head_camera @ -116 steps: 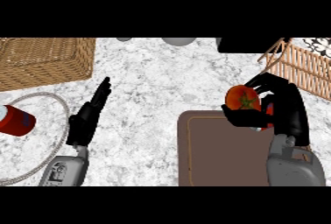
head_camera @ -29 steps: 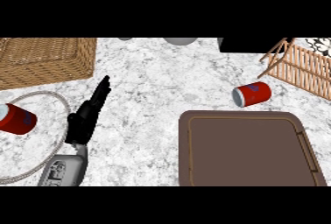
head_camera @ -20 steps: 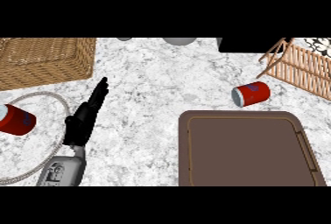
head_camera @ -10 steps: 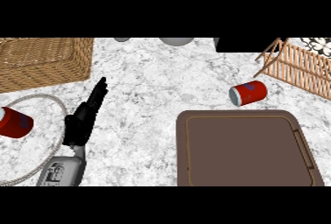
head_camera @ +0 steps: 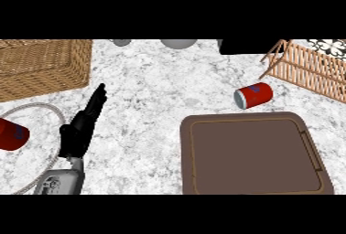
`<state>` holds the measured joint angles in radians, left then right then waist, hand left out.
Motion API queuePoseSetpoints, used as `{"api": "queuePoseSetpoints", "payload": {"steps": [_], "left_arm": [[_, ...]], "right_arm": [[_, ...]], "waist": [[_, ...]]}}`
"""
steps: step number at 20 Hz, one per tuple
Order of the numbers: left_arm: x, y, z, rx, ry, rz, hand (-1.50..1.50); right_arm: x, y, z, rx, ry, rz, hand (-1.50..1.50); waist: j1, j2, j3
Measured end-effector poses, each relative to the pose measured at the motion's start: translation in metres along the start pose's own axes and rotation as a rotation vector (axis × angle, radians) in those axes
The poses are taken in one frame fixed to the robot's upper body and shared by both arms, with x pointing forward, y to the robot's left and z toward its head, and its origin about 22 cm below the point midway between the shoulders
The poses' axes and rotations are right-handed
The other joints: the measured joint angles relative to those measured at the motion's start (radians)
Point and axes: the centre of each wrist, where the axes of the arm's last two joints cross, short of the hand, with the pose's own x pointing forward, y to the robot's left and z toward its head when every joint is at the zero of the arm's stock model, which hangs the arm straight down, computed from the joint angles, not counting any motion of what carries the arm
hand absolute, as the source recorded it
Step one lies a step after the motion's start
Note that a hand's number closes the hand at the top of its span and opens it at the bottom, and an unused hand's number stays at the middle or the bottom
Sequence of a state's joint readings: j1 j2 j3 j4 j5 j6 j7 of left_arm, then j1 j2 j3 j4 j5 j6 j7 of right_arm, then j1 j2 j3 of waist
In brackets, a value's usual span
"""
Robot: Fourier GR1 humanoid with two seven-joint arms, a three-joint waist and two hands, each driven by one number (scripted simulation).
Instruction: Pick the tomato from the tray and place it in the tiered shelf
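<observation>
The brown tray (head_camera: pixel 253 189) lies at the lower right of the counter with nothing on it. The wooden tiered shelf (head_camera: pixel 304 68) stands at the upper right, partly cut off by the view's edge. No tomato shows anywhere. My left hand (head_camera: pixel 82 125) rests at the lower left, fingers straight and pointing away, holding nothing. My right hand is out of sight.
A red can (head_camera: pixel 254 95) lies on its side between tray and shelf. Another red can lies by a looped grey cord at the left edge. A wicker basket (head_camera: pixel 40 66) fills the upper left. Grey items (head_camera: pixel 178 43) and a black object (head_camera: pixel 245 46) line the back.
The right hand with the tomato, seen over the tray earlier, has left the view. A red can now lies tipped near the shelf. The view has shifted slightly; the left hand stays still.
</observation>
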<state>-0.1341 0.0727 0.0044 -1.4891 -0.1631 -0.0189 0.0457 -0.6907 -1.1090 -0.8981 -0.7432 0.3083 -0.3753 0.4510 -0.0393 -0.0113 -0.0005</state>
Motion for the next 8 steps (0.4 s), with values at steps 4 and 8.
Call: {"api": "queuePoseSetpoints", "payload": {"steps": [4, 8], "left_arm": [[-0.004, 0.004, -0.002, 0.014, 0.009, 0.001, 0.00], [-0.004, 0.007, 0.002, 0.015, 0.008, 0.001, 0.00]], "right_arm": [[-0.016, -0.045, -0.015, 0.027, 0.026, 0.079, -1.50], [-0.034, -0.093, -0.024, 0.069, 0.036, 0.116, -1.50]], "waist": [[-0.019, -0.001, 0.000], [-0.023, -0.002, 0.000]]}}
